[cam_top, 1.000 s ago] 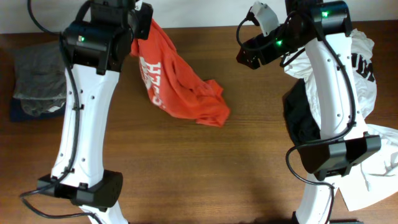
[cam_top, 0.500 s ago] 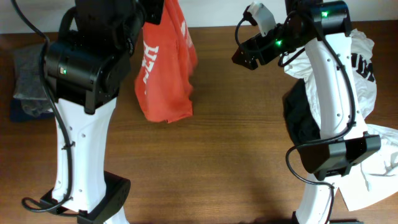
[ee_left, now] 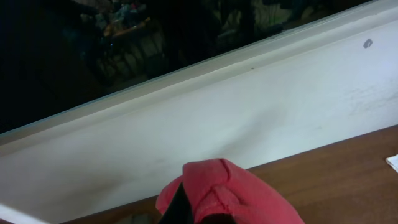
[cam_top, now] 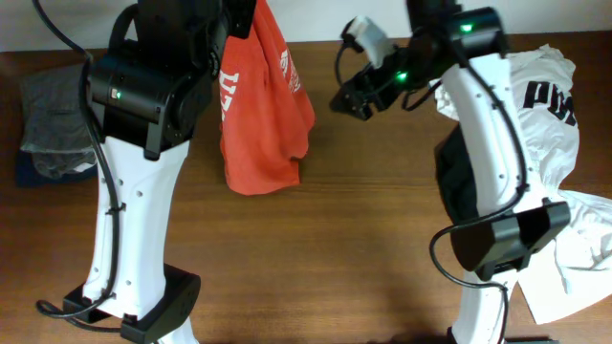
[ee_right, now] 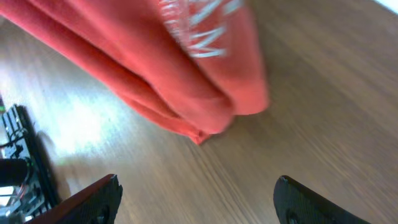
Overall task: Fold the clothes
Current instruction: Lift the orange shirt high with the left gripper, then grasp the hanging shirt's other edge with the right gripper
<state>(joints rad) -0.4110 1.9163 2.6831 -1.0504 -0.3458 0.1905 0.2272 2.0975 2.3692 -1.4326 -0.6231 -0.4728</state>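
Red shirt (cam_top: 260, 115), hanging bunched from left gripper (ee_left: 198, 213) (clamped tight on a fold); right gripper (ee_right: 196, 199) spread wide, empty, nearby. Risk: dangling cloth may dodge its grasp

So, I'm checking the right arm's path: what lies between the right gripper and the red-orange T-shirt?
Only bare wooden table: in the right wrist view, open wood separates the right gripper from the red-orange T-shirt; the overhead view agrees.
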